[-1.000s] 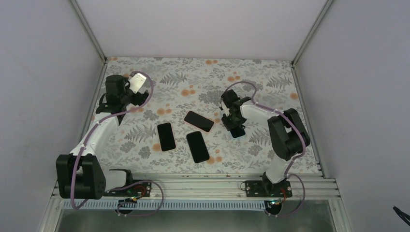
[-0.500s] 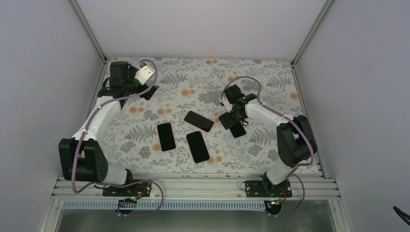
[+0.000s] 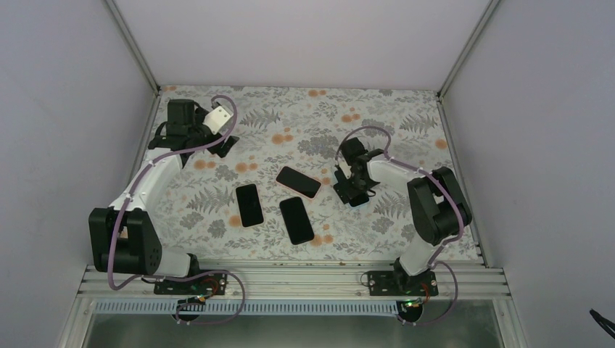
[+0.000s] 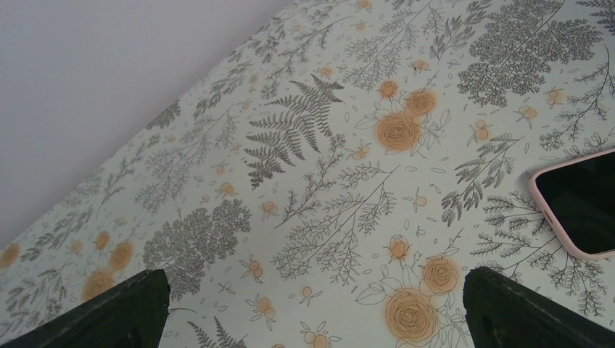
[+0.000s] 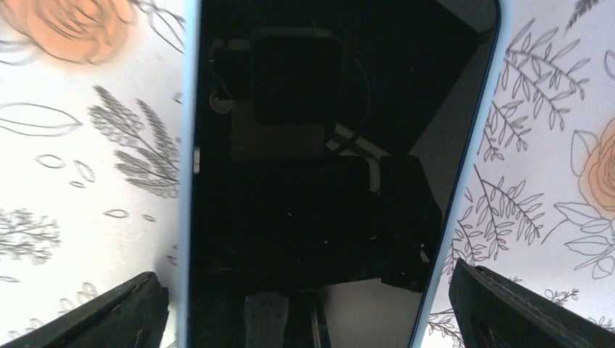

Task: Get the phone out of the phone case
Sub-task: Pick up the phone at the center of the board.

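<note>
Phone (image 5: 319, 145) in the pale blue case (image 5: 190, 181) lies flat, screen up, on the flowered counter (image 5: 87, 145), near a pink-cased phone (image 3: 299, 181). Right hand (image 3: 353, 187) hangs close over it, jaws spread wide to either side of the case, gripping nothing. Left hand (image 4: 308, 308) is equally wide open and empty, well apart at the far left corner. The case looks not yet off. To do this well, the right hand should settle on a case edge near a corner while the left crosses to pin the body. The soft rim can then be peeled back rather than the whole thing lifted. No brand, label or lettering is readable; the dark glass only mirrors the camera.
</note>
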You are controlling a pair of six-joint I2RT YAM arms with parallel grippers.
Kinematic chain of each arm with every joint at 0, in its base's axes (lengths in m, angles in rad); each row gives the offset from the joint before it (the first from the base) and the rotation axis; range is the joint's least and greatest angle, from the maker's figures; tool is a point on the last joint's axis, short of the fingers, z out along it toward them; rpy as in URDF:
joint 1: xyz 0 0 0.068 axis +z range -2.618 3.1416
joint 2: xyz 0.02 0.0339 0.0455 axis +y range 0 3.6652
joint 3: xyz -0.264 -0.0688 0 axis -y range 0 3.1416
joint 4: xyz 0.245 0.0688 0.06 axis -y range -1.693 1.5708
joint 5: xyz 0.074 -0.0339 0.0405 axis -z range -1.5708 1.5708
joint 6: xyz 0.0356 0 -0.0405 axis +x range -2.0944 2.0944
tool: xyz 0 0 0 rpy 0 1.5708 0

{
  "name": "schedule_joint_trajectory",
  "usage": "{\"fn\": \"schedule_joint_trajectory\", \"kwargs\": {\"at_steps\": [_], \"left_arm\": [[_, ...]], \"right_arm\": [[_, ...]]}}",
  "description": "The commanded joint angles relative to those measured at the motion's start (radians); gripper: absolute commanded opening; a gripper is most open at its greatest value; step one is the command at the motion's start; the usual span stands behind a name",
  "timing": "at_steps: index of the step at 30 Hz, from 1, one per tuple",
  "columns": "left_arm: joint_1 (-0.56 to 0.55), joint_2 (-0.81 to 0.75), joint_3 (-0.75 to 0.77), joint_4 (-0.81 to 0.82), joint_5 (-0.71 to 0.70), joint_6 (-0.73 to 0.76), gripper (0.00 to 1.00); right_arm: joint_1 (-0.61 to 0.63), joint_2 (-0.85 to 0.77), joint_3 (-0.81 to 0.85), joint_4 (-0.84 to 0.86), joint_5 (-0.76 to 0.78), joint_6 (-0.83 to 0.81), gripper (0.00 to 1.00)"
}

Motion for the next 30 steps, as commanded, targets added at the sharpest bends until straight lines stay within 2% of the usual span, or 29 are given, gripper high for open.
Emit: {"fn": "schedule_joint_trajectory", "kwargs": {"at_steps": [1,8,12,20,24,27,30], "left_arm": [[0.0,-0.03,-0.007,0.0,0.01,-0.003,1.0],[0.001,-0.026,-0.008,-0.009,0.021,-0.003,1.0],[0.0,-0.02,-0.007,-0.023,0.038,0.004,1.0],[-0.005,0.01,0.021,-0.076,0.061,0.025,1.0],[-0.018,0.026,0.038,-0.085,0.077,0.027,1.0],[-0.044,0.071,0.087,-0.127,0.113,0.03,1.0],[-0.074,0.166,0.204,-0.232,0.199,0.032,1.0]], "right_arm": [[-0.026,0.028,-0.029,0.052,0.001,-0.017,1.0],[-0.048,0.057,-0.039,0.055,-0.066,-0.04,1.0],[-0.059,0.064,-0.027,0.035,-0.114,-0.044,0.96],[-0.067,0.068,-0.021,0.026,-0.146,-0.046,0.8],[-0.067,0.058,-0.009,0.017,-0.141,-0.039,0.77],[-0.062,0.033,0.029,-0.01,-0.148,-0.045,0.75],[-0.043,0.005,0.088,-0.051,-0.148,-0.046,0.73]]}}
